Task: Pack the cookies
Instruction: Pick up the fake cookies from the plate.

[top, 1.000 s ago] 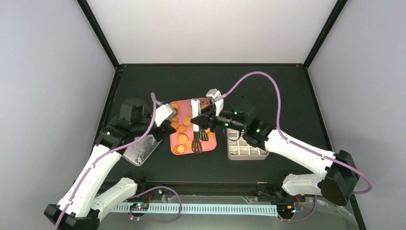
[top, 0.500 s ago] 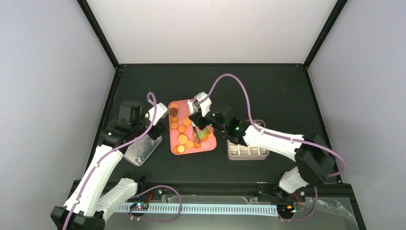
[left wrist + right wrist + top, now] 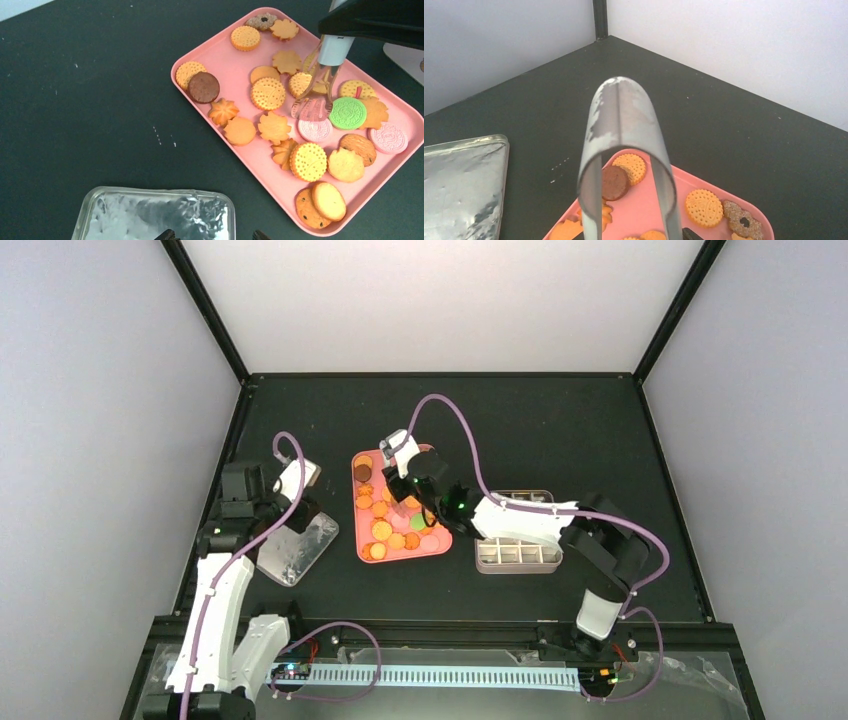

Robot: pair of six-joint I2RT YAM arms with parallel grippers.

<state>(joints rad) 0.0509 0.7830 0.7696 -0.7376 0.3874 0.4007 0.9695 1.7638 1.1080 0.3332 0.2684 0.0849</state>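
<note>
Bright, even light comes from overhead; shadows are faint and short. The matte black table point(image 3: 560, 430) swallows detail in the top view. Right against the right wrist lens, the bend of the long metal tongs point(image 3: 624, 115) is soft and out of focus. Under the right gripper point(image 3: 337, 30) their tips smear see-through over sharp cookies point(image 3: 268, 93) on the pink plastic tray point(image 3: 230, 62). Before the left gripper point(image 3: 212, 236), the crinkled silvery foil container point(image 3: 150, 215) glares white.

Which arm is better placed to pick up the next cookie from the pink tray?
The right. The right gripper grips the long metal tongs, their tips poised over the round cookies on the pink rectangular tray. The left gripper hovers aside, over the shiny silvery container.
</note>
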